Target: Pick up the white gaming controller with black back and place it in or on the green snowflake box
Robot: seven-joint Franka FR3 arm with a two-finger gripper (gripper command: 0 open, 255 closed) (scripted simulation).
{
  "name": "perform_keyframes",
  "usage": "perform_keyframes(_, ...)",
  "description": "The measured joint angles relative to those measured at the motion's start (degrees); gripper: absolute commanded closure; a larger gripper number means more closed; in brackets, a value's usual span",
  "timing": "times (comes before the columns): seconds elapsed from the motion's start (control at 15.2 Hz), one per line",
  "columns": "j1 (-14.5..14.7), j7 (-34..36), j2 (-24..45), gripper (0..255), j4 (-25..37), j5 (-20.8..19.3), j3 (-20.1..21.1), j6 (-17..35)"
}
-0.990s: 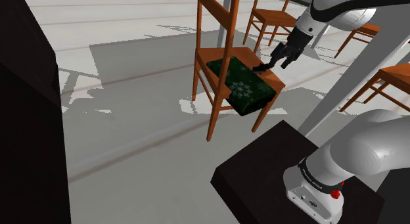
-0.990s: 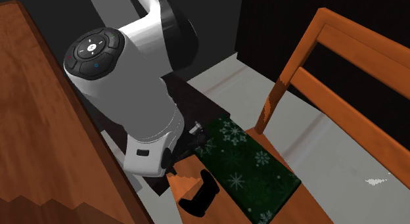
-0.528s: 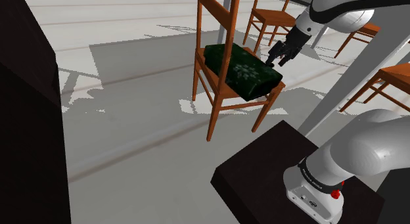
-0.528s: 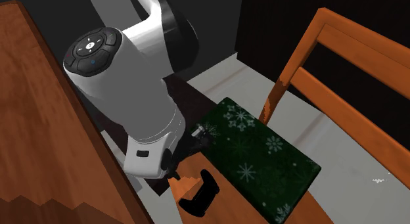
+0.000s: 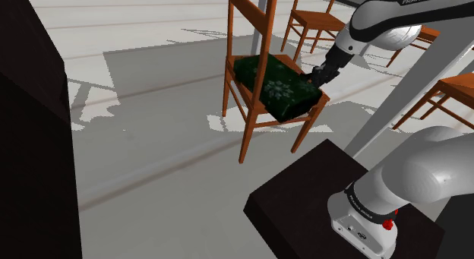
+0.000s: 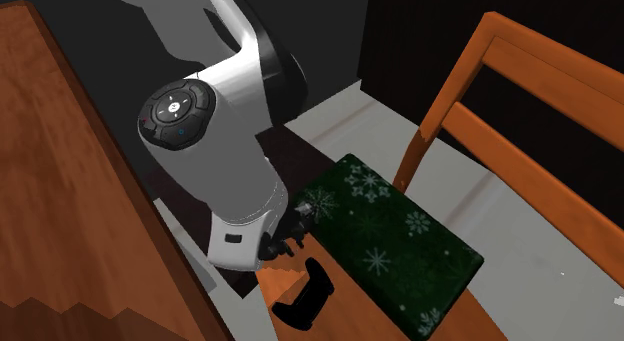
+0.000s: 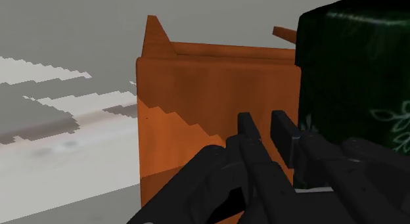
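Hand [image 7: 263, 121], fingers narrowly apart and clasping nothing, just beside the green snowflake box [image 6: 400, 239] on the chair seat [image 7: 197, 98]; controller [image 6: 303, 297], black side showing, lies near it toward the second exterior view's bottom.

Arm [image 5: 383, 18] stretched far out, forearm sloping down toward the shoulder view's left, wrist [image 5: 336, 61] low. Jaws slightly apart: narrow gap between fingers [image 7: 248, 129], nothing clasped.
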Motion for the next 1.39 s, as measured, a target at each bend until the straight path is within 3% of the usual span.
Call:
perform_keyframes(0.4,-0.04,0.08,-0.05,255,-0.36,-0.05,0.05,-0.15)
perform_keyframes(0.46,-0.04,0.08,-0.05,0,-0.36,-0.05,0.05,-0.15)
perform_keyframes(0.59,-0.33,2.56,1.61,0,1.26,0.04,1.10,-0.61)
perform_keyframes(0.99,-3.17,35.60,21.87,0,22.19,1.31,7.93,-12.12)
perform_keyframes(1.12,-3.21,39.46,24.06,0,23.77,1.60,8.31,-12.86)
perform_keyframes(1.39,-3.10,40.60,25.50,0,22.43,1.99,8.48,-10.53)
